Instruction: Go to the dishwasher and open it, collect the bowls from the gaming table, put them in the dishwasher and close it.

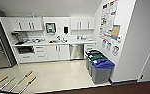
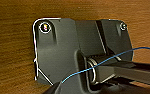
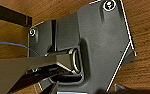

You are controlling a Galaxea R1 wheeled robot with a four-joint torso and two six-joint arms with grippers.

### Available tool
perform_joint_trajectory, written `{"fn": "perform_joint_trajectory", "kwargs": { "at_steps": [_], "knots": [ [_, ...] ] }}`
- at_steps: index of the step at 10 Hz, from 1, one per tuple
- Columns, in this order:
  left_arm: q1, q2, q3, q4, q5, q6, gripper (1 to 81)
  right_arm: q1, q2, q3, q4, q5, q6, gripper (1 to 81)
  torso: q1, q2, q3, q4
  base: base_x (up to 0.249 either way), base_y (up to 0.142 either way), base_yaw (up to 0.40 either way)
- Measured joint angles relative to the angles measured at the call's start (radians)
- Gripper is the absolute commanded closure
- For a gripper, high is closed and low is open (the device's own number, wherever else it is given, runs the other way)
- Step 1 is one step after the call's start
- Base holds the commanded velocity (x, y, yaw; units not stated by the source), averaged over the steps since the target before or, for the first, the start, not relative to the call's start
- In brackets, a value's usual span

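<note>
Several waste bins [image 1: 99,65] crowding the approach to the dishwasher [image 1: 76,51], shut under the far counter [image 1: 66,43]; risk of clipping them while driving in. Impossible to tell whether either gripper's fingers are apart or together.

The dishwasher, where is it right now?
In the head view, the dishwasher sits shut under the white counter on the far wall, right of the white cabinet doors and behind the lidded bins.
</note>
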Motion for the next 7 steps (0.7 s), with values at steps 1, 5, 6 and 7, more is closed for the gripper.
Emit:
{"fn": "perform_joint_trajectory", "kwargs": {
  "at_steps": [1, 5, 6, 7],
  "knots": [
    [0.000, 0.003, 0.000, 0.000, -0.002, 0.000, 1.0, 0.001, 0.000, -0.003, 0.000, 0.000, 0.000, 1.0, 0.000, 0.000, 0.000, 0.000, 0.161, 0.000, 0.000],
    [0.000, 0.006, 0.000, 0.000, -0.003, 0.000, 1.0, 0.001, 0.000, -0.004, 0.000, 0.000, 0.000, 1.0, 0.000, 0.000, 0.000, 0.000, 0.166, 0.000, 0.000],
    [0.000, 0.006, 0.000, 0.000, -0.003, 0.000, 1.0, 0.001, 0.000, -0.004, 0.000, 0.000, 0.000, 1.0, 0.000, 0.000, 0.000, 0.000, 0.167, 0.000, 0.000],
    [0.000, 0.006, 0.000, 0.000, -0.003, 0.000, 1.0, 0.001, 0.000, -0.004, 0.000, 0.000, 0.000, 1.0, 0.000, 0.000, 0.000, 0.000, 0.168, 0.000, 0.000]
  ]
}}
